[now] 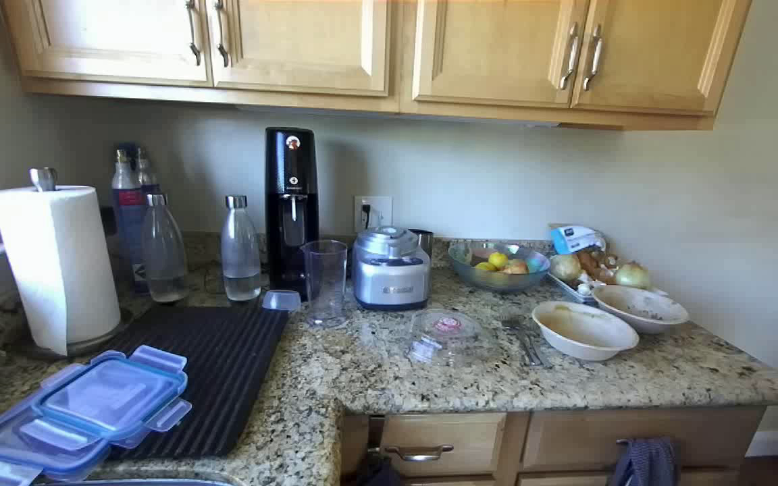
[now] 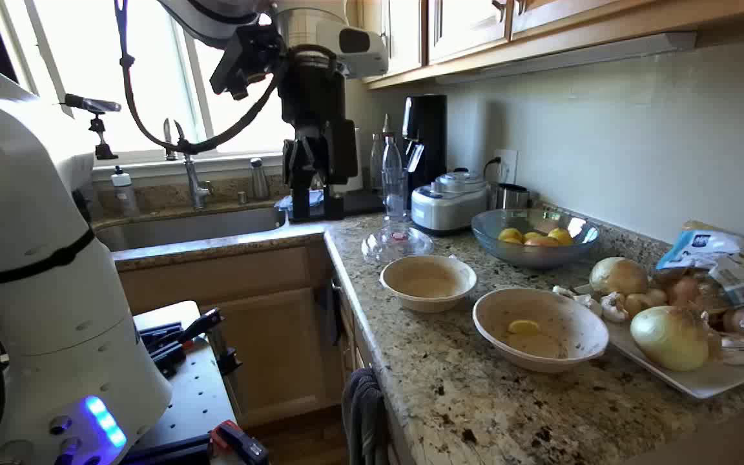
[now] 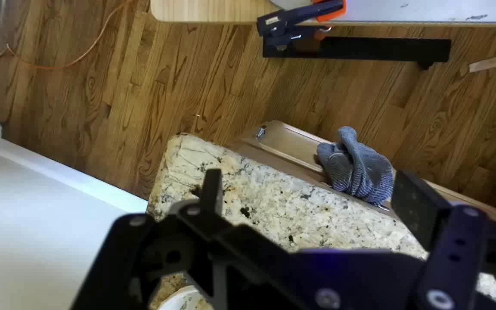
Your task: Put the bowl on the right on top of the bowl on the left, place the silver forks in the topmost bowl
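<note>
Since gripper [image 2: 317, 208] is spread w/ nothing grasped, stacking is prob. not yet begun: R bowl [image 2: 556, 321], seen just beside L bowl [image 2: 427, 284] w/ silver forks [image 1: 529, 347] near latter, should be rim-pinched next.

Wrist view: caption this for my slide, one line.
Open gripper seen against a granite counter, with a gray towel and wooden floor beyond the edge.

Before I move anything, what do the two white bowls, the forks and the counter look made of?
White bowls: perhaps matte plastic or molded fiber; surfaces look dull. Forks: probably metal, with a gray sheen. Counter: likely polished granite, speckled and softly shiny.
</note>
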